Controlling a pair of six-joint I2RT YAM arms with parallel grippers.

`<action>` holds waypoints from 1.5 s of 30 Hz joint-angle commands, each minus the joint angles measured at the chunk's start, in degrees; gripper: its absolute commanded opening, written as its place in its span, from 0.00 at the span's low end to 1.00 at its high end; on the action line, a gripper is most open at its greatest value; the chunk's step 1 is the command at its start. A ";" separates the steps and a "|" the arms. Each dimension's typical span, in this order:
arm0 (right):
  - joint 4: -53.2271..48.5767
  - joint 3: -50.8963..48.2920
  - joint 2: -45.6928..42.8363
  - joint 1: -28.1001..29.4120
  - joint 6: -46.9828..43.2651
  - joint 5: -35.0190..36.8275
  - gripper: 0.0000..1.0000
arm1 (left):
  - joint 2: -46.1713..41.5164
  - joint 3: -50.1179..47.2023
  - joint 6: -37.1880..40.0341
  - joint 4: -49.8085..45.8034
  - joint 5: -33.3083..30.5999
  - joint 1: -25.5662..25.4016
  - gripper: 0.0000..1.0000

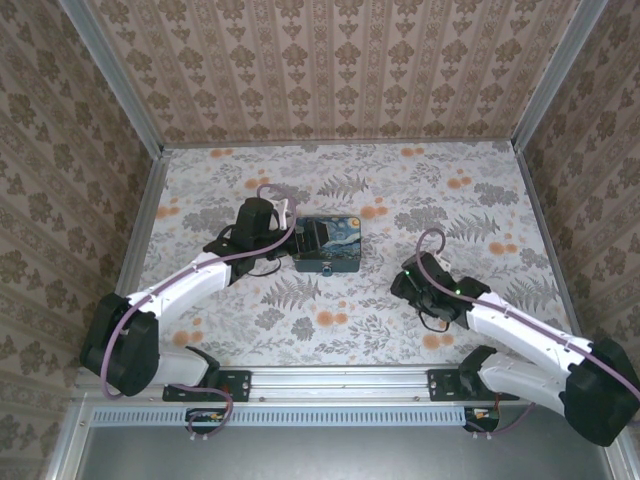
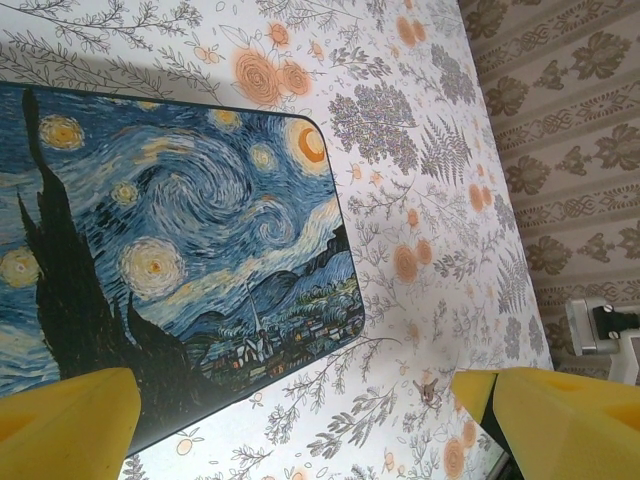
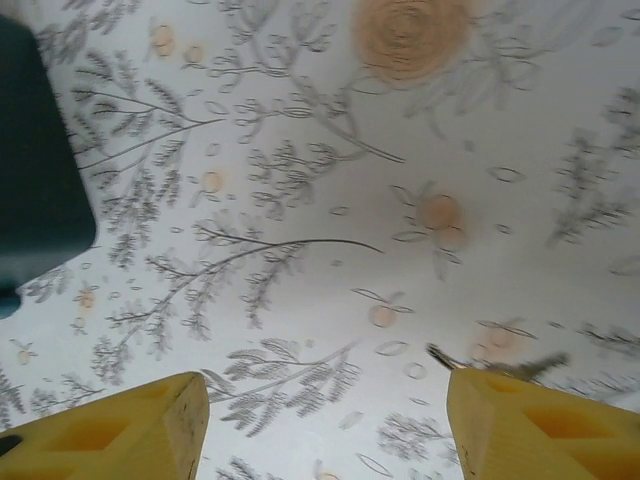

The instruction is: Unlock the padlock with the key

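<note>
The painted starry-night box [image 1: 328, 240] sits mid-table. A tiny dark padlock [image 1: 328, 269] seems to hang at the middle of its near face, too small to make out. My left gripper [image 1: 287, 236] is open at the box's left side; in its wrist view the box lid [image 2: 170, 240] lies ahead of the wide-apart yellow fingers [image 2: 70, 420]. The small key [image 2: 428, 391] lies flat on the tablecloth. My right gripper [image 3: 325, 430] is open and low over the cloth, nothing between its fingers. The key's tip [image 3: 442, 356] pokes out beside its right finger [image 3: 540, 430].
The box's dark side [image 3: 35, 170] stands at the left of the right wrist view. Patterned walls enclose the table on three sides. A metal rail [image 1: 330, 380] runs along the near edge between the arm bases.
</note>
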 commanded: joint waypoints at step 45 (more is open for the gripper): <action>2.14 -0.89 16.58 -7.10 18.30 -6.53 0.45 | 2.96 -3.84 -0.77 8.91 4.19 -0.28 1.00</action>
